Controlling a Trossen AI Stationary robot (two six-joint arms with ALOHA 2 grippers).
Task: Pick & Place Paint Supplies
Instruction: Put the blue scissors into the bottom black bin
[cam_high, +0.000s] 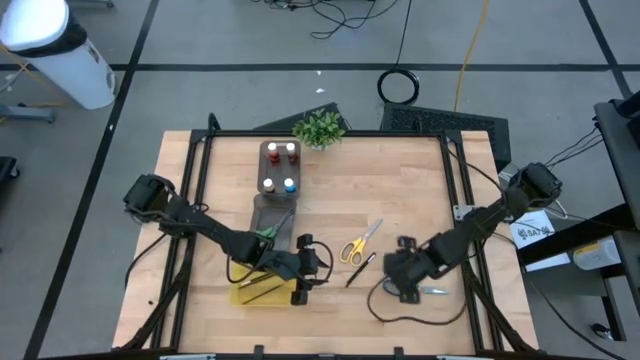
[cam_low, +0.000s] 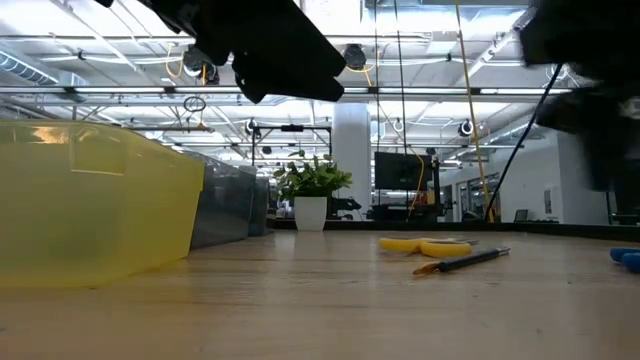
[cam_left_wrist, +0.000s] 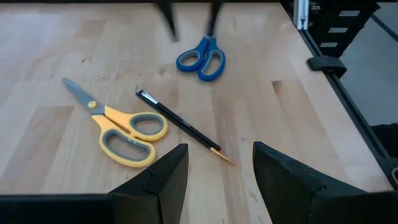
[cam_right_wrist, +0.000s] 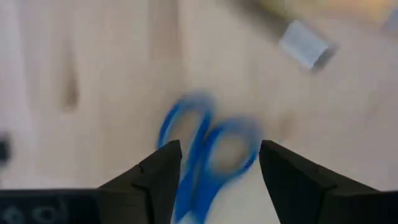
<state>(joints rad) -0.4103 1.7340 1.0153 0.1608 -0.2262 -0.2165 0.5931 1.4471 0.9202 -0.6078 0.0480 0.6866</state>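
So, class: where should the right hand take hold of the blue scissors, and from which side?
Best across the shank beside the handle loops, from straight above: the blue scissors lie flat on the table, and the open right hand straddles them there.

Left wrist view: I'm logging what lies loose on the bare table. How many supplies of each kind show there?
Scissors: 2, the yellow-handled scissors and the blue-handled scissors
Brushes: 2, the dark brushes
Total: 4
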